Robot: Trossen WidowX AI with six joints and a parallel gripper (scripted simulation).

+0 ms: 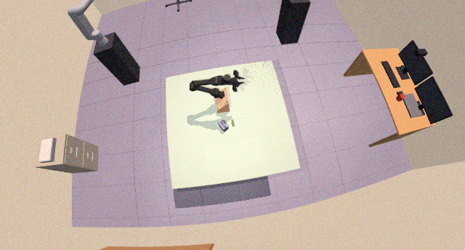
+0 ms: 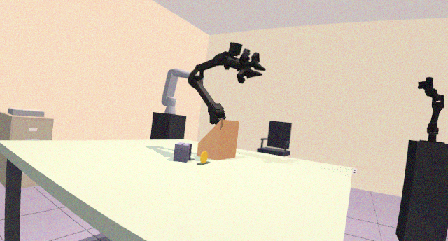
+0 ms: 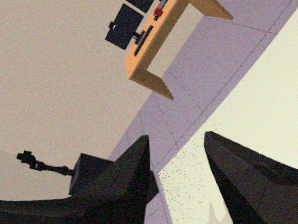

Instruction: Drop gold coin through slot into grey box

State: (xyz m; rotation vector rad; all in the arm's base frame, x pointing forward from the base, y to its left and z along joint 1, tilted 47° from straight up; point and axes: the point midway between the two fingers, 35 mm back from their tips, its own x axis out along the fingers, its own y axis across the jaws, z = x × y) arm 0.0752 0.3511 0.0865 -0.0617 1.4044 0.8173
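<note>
Pale-green table [image 1: 232, 159] sits mid-room on lilac floor tiles, beige walls all round. We note the black arm [image 2: 204, 90] mounted on an orange wedge-shaped block [image 2: 220, 140] nr the table's far side; arm rears up high & reaches out sideways, gripper [image 2: 253, 70] well above the tabletop. From the top view the gripper [image 1: 237, 81] hangs over the table's back portion, away from the task items. Jaws partway closed w/ nothing between them: in the wrist view we see both dark fingers w/ a gap showing only table and floor beyond. Same view looks out toward an orange desk [image 3: 166, 30] w/ two dark monitors. Gold coin [image 2: 204, 157] stands upright on its edge in the dark-green holder [image 2: 203, 162], on the table just in front of the wedge block. Grey box [image 2: 183, 152] sits just beside the coin, apart from it, not touching. Slot in lid too small for us to make out. From above, coin [image 1: 233, 123] & box [image 1: 223, 126] are side by side, well apart from the gripper. Around the table: two black pedestals, one carrying a white arm [image 1: 84, 14]; office chair [image 2: 276, 137] at back; a cabinet [image 1: 81, 153] off to one side.
</note>
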